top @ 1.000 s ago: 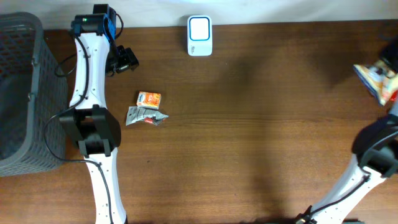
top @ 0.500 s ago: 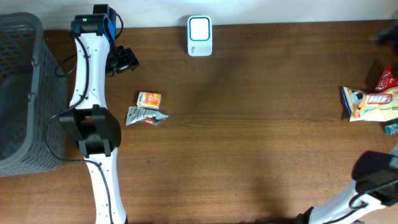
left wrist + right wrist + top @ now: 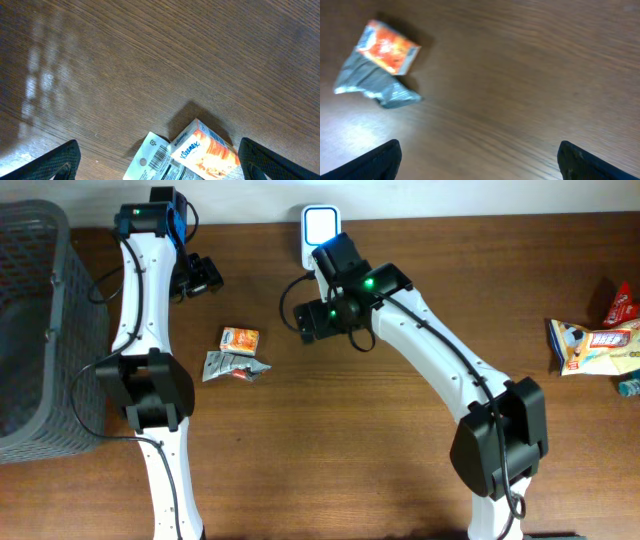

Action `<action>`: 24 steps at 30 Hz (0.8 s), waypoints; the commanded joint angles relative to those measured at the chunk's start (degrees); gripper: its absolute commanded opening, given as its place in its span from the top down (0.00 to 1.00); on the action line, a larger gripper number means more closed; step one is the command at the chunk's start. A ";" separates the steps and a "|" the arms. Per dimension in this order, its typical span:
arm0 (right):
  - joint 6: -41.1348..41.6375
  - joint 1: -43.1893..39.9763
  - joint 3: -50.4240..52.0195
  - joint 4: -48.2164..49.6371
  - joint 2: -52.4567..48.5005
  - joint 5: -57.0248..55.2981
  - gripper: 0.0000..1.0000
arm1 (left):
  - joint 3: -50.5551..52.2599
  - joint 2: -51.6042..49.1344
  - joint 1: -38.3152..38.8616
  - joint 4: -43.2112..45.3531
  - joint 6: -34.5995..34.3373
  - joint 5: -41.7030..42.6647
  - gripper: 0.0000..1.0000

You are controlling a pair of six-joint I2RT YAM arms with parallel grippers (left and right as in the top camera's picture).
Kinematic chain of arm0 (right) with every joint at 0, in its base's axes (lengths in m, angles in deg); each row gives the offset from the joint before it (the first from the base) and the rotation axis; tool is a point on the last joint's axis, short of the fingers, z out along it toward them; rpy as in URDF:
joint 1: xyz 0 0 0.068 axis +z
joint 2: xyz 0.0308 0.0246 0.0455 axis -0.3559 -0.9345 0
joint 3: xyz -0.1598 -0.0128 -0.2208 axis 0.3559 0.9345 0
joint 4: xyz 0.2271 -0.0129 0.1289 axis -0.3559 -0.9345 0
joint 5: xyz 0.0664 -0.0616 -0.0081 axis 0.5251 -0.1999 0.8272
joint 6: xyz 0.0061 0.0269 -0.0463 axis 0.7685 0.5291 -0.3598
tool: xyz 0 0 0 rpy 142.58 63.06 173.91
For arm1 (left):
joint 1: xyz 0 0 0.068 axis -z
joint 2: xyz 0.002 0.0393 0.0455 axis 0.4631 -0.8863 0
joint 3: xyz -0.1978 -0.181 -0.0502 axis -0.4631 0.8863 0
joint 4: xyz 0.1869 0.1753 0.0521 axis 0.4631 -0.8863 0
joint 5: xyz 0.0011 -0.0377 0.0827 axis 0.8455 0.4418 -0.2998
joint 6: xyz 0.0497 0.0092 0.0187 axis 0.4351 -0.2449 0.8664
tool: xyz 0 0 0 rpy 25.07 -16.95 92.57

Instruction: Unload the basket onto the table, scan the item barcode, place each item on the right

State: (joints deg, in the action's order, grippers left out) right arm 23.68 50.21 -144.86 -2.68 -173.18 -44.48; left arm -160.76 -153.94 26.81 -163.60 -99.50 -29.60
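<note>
my right gripper hangs wide open and empty near the scanner, upper middle. my left gripper gapes wide, upper left. the orange tissue box touches the silver packet, left of centre.

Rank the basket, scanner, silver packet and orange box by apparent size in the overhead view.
1. Basket, by far.
2. Scanner and silver packet: look alike; the right arm hides part of the scanner.
3. Orange box, smallest.
</note>
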 commanded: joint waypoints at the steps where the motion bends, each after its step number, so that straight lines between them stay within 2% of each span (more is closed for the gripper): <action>1: 3.69 -6.43 0.42 -1.95 0.59 -3.80 0.01 | 0.15 0.15 -0.04 -0.04 -0.55 0.13 0.01; 4: 3.72 -16.68 0.42 -4.90 0.57 -2.34 0.01 | 0.15 0.15 -0.04 12.74 -0.94 2.91 0.01; 5: 3.69 -18.62 0.42 -5.35 0.57 -1.16 0.01 | 0.15 0.15 -0.04 12.28 -0.94 8.57 0.01; 6: 3.67 -19.96 0.42 -5.31 0.57 -0.35 0.01 | 0.15 0.15 -0.04 8.22 -0.92 17.57 0.01; 8: 3.67 -20.94 0.42 -5.31 0.57 -0.35 0.01 | 0.15 0.15 -0.04 4.35 -0.79 20.57 0.01; 9: 3.67 -21.20 0.42 -5.29 0.57 -0.35 0.01 | 0.15 0.15 -0.02 1.38 2.67 20.57 0.01; 10: 3.67 -21.18 0.42 -5.31 0.57 -0.35 0.01 | 1.38 0.04 1.44 -4.11 11.58 20.50 0.01; 11: 3.67 -21.18 0.42 -5.31 0.57 -0.35 0.01 | 3.15 0.04 2.95 -6.19 14.62 18.84 0.01; 13: 3.67 -21.18 0.42 -5.31 0.57 -0.35 0.01 | 7.69 0.02 5.77 -6.54 14.58 12.63 0.00; 14: 3.67 -21.18 0.42 -5.31 0.57 -0.35 0.01 | 14.40 0.02 8.39 -2.91 14.58 8.74 0.22; 16: 3.67 -21.18 0.42 -5.31 0.57 -0.35 0.02 | 21.53 0.02 9.99 2.75 14.58 6.75 0.40; 18: 3.67 -21.18 0.42 -5.31 0.57 -0.35 0.01 | 26.34 0.02 10.10 8.41 14.58 1.42 0.39; 19: 3.67 -21.18 0.42 -5.31 0.57 -0.35 0.01 | 27.34 0.02 10.03 9.90 14.60 1.40 0.37; 21: 3.67 -21.18 0.42 -5.31 0.57 -0.35 0.01 | 27.36 0.02 10.27 10.14 14.64 4.26 0.55; 23: 3.67 -21.18 0.42 -5.29 0.57 -0.35 0.01 | 27.36 0.04 11.54 10.27 19.15 8.46 0.75; 24: 3.67 -21.18 0.42 -5.31 0.57 -0.35 0.01 | 27.02 0.07 12.22 9.77 19.50 8.26 0.74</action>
State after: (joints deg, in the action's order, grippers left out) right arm 26.92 29.40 -144.67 -7.97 -173.18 -45.16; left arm -134.72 -153.59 37.48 -153.76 -83.02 -22.89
